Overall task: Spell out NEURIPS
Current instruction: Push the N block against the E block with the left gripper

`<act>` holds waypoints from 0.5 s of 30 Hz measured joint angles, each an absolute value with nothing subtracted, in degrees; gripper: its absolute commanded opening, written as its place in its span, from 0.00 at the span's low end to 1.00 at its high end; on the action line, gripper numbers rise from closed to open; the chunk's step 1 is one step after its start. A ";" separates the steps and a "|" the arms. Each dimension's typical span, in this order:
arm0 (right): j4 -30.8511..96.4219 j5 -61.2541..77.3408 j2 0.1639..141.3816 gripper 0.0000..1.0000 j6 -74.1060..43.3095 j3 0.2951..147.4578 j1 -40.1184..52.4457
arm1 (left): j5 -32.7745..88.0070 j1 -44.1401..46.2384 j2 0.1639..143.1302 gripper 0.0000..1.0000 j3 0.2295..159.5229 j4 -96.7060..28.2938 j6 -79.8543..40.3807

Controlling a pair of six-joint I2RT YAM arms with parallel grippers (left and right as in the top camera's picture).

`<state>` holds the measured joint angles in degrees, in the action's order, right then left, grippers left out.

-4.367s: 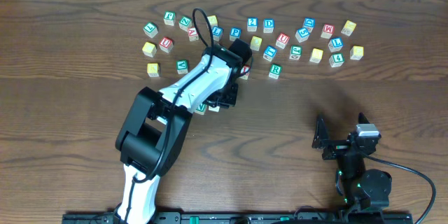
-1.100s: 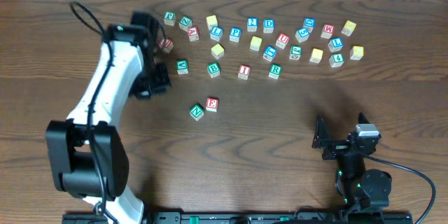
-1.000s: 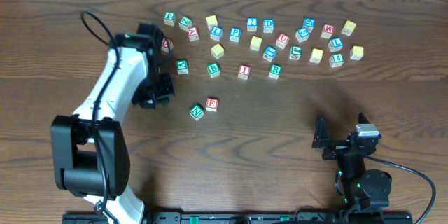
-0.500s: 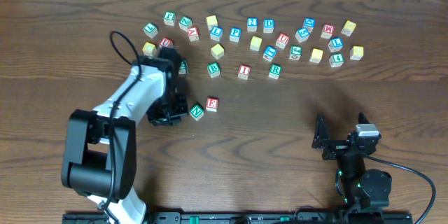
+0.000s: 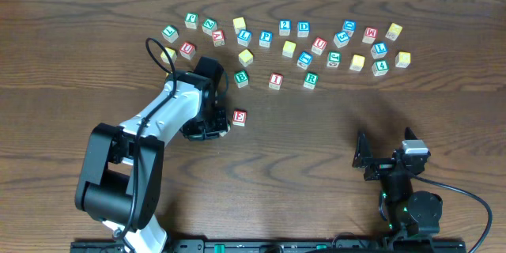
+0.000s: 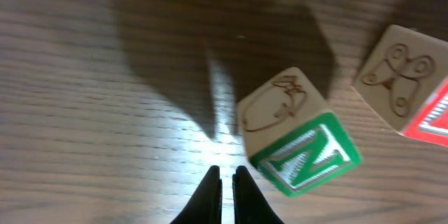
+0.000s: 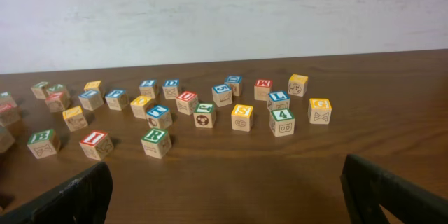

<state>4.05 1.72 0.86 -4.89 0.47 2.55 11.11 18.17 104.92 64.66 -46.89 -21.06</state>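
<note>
1. Black left gripper (image 6: 227,190) has its fingers pressed together, pinching nothing, with the tips low over the wooden table (image 6: 84,112).
2. Just beside the tips sits the green N cube (image 6: 304,152), turned askew. Closed fingers probably serve as a pusher to square it.
3. Beyond it, slightly apart, is the red E cube (image 6: 413,98), so the word seems to begin here.
4. Farther back, the green R cube (image 5: 310,81) and red I cube (image 5: 274,81) wait among scattered cubes.
5. Right gripper (image 7: 225,175) rests spread wide, well apart, idle.

Bare table (image 5: 316,150) lies open beside the E cube (image 5: 239,117) (cube rows (image 5: 303,28) crowd the far side).
</note>
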 measured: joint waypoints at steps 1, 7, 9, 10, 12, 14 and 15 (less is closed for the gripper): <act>4.05 1.72 0.86 0.99 -4.91 0.47 2.55 | 11.77 18.17 104.92 0.08 64.66 -46.85 -21.06; 4.05 1.72 0.86 0.99 -4.91 0.47 2.55 | 14.57 18.17 104.92 0.08 64.66 -46.85 -21.21; 4.05 1.72 0.86 0.99 -4.91 0.47 2.55 | 15.55 18.20 104.92 0.08 64.66 -46.83 -21.21; 4.05 1.72 0.86 0.99 -4.89 0.47 2.55 | 15.90 18.17 104.92 0.08 64.66 -46.81 -21.21; 4.05 1.72 0.86 0.99 -4.91 0.47 2.55 | 16.45 18.17 104.92 0.08 64.64 -46.28 -21.21; 4.05 1.72 0.86 0.99 -4.91 0.47 2.55 | 16.64 18.17 104.92 0.08 64.64 -45.54 -21.21; 4.05 1.72 0.86 0.99 -4.91 0.47 2.55 | 16.67 18.17 104.92 0.08 64.62 -45.12 -21.21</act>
<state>4.05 1.72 0.86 -4.91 0.47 2.55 16.67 18.17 104.92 64.62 -45.12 -21.21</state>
